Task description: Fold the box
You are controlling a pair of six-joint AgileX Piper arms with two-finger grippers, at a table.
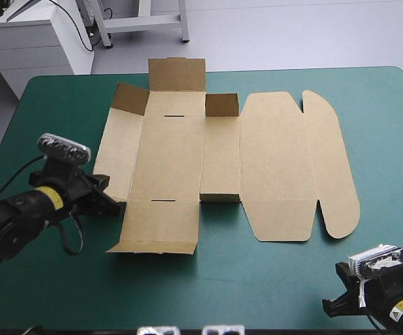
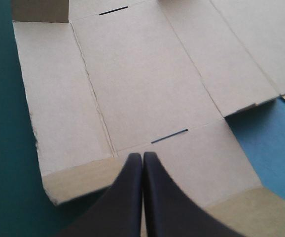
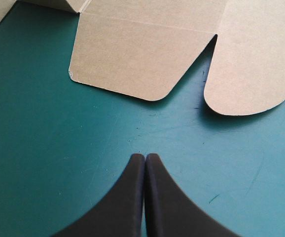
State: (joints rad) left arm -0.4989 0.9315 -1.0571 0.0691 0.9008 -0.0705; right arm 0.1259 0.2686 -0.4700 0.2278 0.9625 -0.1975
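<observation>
Brown box (image 1: pixel 187 153) on teal-green table (image 1: pixel 257 279)

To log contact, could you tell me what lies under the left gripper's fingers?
The box: its near flap by a slot. The left gripper's shut fingers do not touch it.

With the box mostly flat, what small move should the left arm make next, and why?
Probably open the left gripper: its fingers are shut at the near left corner of the brown cardboard box, so they cannot yet grasp a flap.

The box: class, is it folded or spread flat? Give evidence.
Mostly spread flat: the box lies open on the table, only three far-edge flaps raised, no walls tucked.
</observation>
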